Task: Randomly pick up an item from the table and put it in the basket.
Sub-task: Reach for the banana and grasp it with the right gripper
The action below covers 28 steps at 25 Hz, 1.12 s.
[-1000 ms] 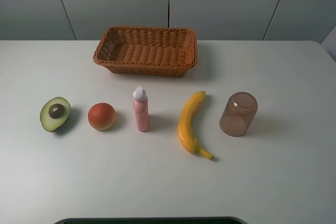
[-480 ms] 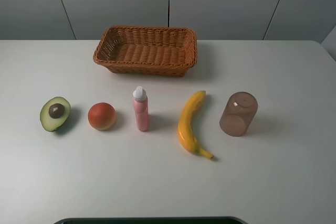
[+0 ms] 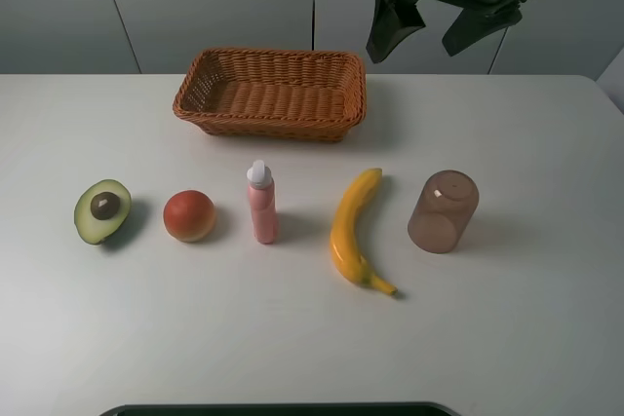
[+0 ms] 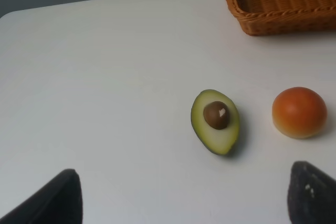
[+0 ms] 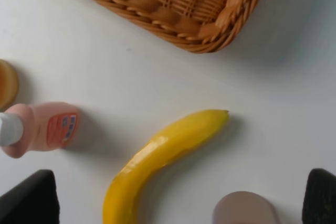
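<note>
Newly arrived in the high view, the right gripper (image 3: 421,44) hangs spread wide near the basket (image 3: 273,122) — banana (image 3: 353,231) on the table (image 3: 526,338), between bottle (image 3: 261,207) and cup (image 3: 444,211). Left wrist: left gripper (image 4: 184,200) gaping. Right wrist: banana untouched.

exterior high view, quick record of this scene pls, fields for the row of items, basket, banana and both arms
row, left to right: halved avocado, red-orange fruit, pink bottle, banana, brown cup
basket: behind the row on the table, nothing inside
banana: lying flat, untouched, stem tip toward the near edge
right gripper: raised, right of the basket, fingers spread, holding nothing
left gripper: only in the left wrist view, near the avocado, fingers wide apart, holding nothing
</note>
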### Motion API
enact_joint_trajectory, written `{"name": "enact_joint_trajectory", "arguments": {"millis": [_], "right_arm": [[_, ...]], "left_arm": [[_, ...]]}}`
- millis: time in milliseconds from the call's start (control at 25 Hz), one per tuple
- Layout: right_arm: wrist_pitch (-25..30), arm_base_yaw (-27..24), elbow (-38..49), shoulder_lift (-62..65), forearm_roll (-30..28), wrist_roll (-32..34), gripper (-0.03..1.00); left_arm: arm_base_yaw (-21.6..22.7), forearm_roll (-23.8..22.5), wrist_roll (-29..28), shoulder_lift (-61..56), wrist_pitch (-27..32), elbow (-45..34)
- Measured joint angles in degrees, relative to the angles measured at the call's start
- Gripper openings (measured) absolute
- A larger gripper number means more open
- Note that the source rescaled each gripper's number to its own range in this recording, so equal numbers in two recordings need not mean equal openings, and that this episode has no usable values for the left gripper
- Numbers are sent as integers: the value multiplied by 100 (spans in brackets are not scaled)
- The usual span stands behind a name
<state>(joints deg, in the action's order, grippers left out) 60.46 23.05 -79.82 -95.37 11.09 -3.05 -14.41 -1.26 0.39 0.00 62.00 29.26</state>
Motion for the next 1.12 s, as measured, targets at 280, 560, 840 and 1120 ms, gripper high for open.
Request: {"name": "enact_joint_trajectory", "arguments": {"millis": [280,560,840,1120], "right_arm": [[-286,563,354,-614,-145,506,100],[-615,758,552,-1160,11,663,100],[-997,758,578,-1735,153,676,100],[-1230,758,578,-2219,45,926,100]], "left_arm": [[0,0,0,0,0,0],[0,0,0,0,0,0],[0,0,0,0,0,0],[0,0,-39,0,0,0]]}}
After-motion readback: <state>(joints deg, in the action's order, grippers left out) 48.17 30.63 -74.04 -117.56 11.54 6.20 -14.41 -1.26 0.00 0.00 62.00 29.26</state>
